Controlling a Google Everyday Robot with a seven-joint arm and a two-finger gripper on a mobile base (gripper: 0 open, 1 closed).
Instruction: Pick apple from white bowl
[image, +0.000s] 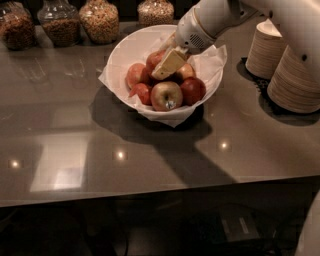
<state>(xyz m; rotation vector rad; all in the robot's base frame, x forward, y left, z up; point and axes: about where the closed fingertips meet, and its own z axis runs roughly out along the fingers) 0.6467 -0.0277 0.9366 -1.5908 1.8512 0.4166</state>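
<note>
The white bowl (125, 47), wide and lined with crumpled white paper, stands on the dark counter at the back centre. It holds several apples. A round, evenly deep-red apple (193, 90) lies at the front right of the pile, with no sticker showing from here. A yellow-green and red stickered apple (166, 96) lies in front. My gripper (170, 63) reaches down from the upper right into the bowl. Its pale tip sits on top of the pile between a red apple (154, 59) and another apple (185, 71), above and left of the deep-red one.
Stacks of tan paper bowls (295, 75) stand at the right, close to my arm. Several glass jars (99, 20) of food line the back edge. The counter's front edge (150, 197) runs across the lower part of the view.
</note>
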